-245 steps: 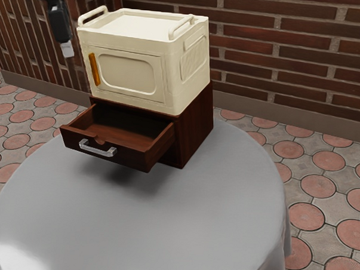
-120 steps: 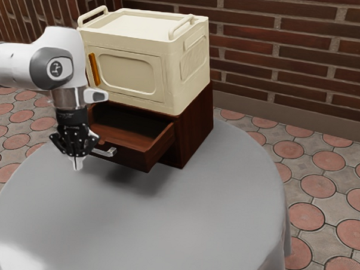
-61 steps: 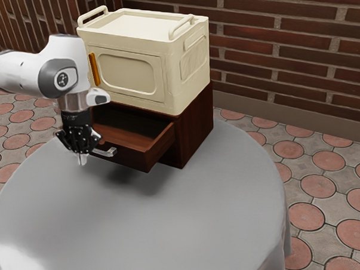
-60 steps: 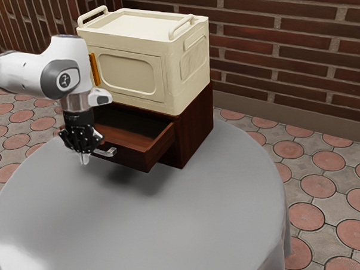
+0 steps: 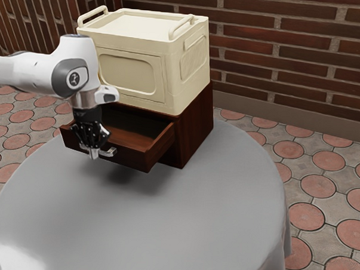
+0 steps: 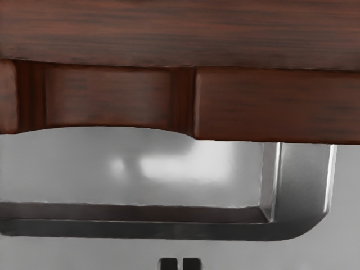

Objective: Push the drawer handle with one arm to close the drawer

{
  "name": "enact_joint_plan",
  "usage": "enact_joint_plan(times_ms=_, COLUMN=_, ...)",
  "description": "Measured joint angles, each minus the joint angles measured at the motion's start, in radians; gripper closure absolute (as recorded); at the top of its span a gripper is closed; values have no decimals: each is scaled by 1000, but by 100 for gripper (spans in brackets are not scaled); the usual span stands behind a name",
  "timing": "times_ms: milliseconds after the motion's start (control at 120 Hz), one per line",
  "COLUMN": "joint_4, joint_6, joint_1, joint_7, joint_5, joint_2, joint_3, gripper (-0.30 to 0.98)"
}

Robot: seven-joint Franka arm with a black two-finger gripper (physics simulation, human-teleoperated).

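The gripper (image 5: pixel 94 154) points down at the drawer's front, its fingers together and holding nothing. It overlaps the silver handle (image 5: pixel 111 152), whose far part shows beside it; contact cannot be told. The dark brown drawer (image 5: pixel 128 156) stands pulled out of its wooden cabinet (image 5: pixel 195 131). From the wrist view, the gripper (image 6: pixel 180 264) has its two black tips side by side, just outside the long bar of the handle (image 6: pixel 169 229). The drawer's front panel (image 6: pixel 275 106), with a shallow notch in its top edge, runs behind the handle.
A cream box (image 5: pixel 135 61) with rails on top rests on the cabinet. The round table (image 5: pixel 182 225) has a grey cover and extends in front of the drawer. Behind the furniture rises a brick wall (image 5: pixel 279 55).
My hand has come in from the exterior view's left and moved rightward and slightly up, closer to the handle. Drawer and box have kept their places.
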Motion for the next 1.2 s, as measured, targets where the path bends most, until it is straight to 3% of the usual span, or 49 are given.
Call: enact_joint_plan(times_ms=1200, joint_4=218, joint_6=3, joint_1=-11, joint_7=146, joint_5=-3, joint_2=181, joint_3=37, gripper=79)
